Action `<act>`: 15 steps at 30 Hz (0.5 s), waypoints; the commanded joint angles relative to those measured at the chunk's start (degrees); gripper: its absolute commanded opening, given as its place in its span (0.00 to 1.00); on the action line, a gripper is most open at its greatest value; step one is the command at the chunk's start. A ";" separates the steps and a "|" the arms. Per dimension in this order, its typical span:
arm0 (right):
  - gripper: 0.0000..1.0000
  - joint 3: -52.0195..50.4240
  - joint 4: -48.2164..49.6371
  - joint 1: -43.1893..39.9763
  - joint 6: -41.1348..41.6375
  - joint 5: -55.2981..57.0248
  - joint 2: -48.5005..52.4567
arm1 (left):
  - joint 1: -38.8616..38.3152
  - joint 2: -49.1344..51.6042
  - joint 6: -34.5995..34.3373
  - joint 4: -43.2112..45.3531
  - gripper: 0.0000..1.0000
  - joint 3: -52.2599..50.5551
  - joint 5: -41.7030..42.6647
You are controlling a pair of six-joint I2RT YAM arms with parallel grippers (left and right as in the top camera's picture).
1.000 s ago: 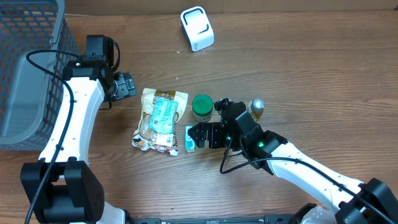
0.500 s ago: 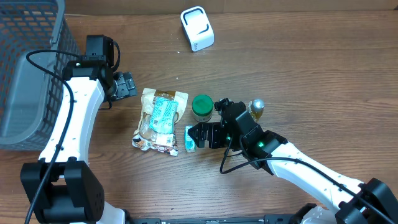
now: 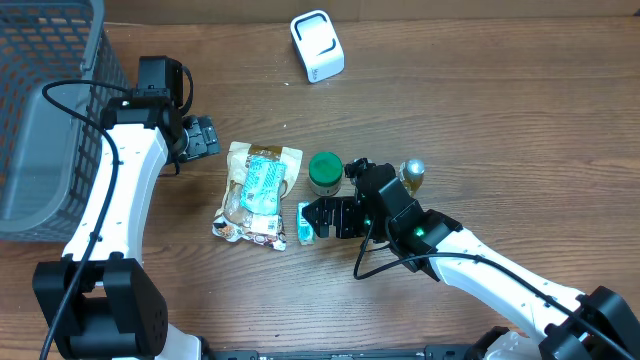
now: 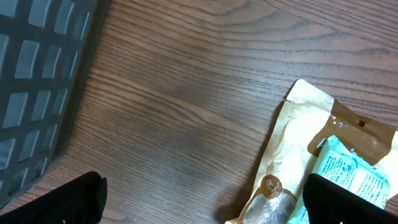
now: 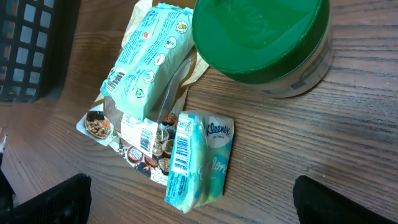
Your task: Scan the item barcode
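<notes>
My overhead camera looks straight down on the whole worktop (image 3: 480, 120). My left wrist camera hangs close over the bag (image 4: 292, 143) by the basket (image 4: 37, 74); my right one, low, shares both.

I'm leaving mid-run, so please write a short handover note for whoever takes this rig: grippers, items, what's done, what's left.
Left gripper: open, empty, between basket and snack bag.
Right gripper: open, empty, jaws raised near the tissue pack, not gripping.
Items: tissue pack lies flat beside the jar, its barcode showing in the right wrist view. White device, probably the scanner, sits at the far edge.
Done: nothing lifted or scanned.
Left: grip an item and present its barcode.
</notes>
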 commanded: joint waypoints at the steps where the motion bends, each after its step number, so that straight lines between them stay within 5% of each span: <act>1: 1.00 -0.11 0.28 0.11 -0.46 0.63 -0.83 | -0.07 -0.24 1.09 0.17 0.99 0.83 -0.15; 15: 1.00 -0.11 0.28 0.11 -0.48 0.63 -0.83 | -0.07 -0.24 1.07 0.20 1.00 0.83 -0.15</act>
